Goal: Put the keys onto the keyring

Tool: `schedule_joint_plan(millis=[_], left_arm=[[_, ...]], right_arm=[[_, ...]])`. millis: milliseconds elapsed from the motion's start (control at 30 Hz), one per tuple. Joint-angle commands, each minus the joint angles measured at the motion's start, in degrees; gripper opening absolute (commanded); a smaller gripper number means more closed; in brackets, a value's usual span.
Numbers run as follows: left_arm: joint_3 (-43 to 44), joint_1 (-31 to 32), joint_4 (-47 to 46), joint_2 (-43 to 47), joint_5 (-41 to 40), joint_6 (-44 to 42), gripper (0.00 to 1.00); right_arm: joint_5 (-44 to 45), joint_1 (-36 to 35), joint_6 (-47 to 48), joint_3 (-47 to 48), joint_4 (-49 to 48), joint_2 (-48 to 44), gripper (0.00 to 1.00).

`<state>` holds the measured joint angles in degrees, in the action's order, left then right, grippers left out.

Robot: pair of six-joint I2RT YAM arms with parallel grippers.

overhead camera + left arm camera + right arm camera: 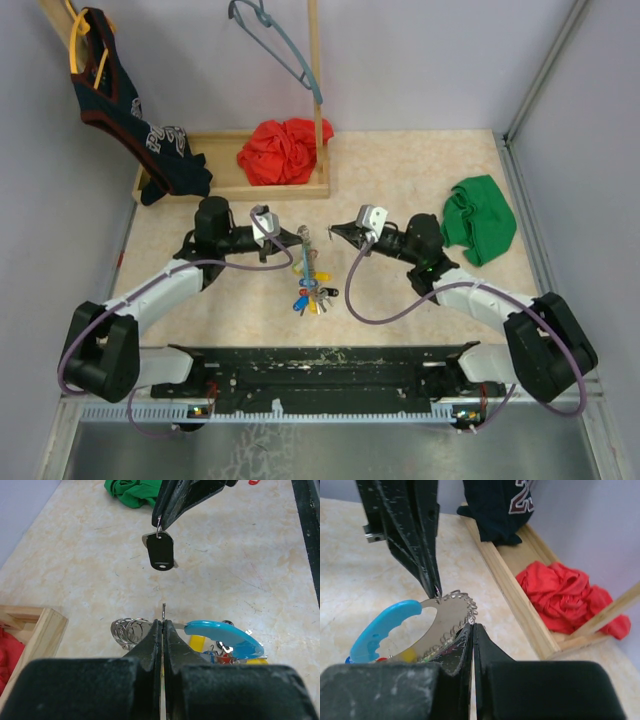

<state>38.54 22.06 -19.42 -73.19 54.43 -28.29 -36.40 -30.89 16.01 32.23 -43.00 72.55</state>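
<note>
My left gripper (297, 238) (163, 621) is shut on the thin metal edge of the keyring (306, 252) and holds it upright above the table. The keyring's light-blue section (225, 635) (380, 630) and a wire coil (127, 630) show beside the jaws. Facing it from the right, my right gripper (333, 232) (473, 626) is shut on the small split ring of a black-tagged key (161, 552), which hangs a short way from the keyring without touching it. Several coloured keys (310, 295) hang in a bunch from the keyring's lower part.
A wooden tray (230, 192) at the back holds a red cloth (285, 150), and a dark jersey (130, 110) hangs over the tray's left end. A grey-blue hanger (280, 45) hangs by a wooden post (315, 70). A green cloth (480, 220) lies right of the right arm.
</note>
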Motion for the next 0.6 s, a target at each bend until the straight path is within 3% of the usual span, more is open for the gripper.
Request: schedule_joint_plan(millis=[0, 567], left_arm=[[1.7, 0.5, 1.0, 1.1, 2.9, -4.1, 0.0], [0.9, 2.7, 3.6, -0.4, 0.7, -10.2, 0.0]], right_arm=[[-8.4, 0.3, 9.7, -0.2, -2.7, -2.0, 0.0], [-4.5, -6.6, 23.4, 0.4, -2.2, 4.2, 0.0]])
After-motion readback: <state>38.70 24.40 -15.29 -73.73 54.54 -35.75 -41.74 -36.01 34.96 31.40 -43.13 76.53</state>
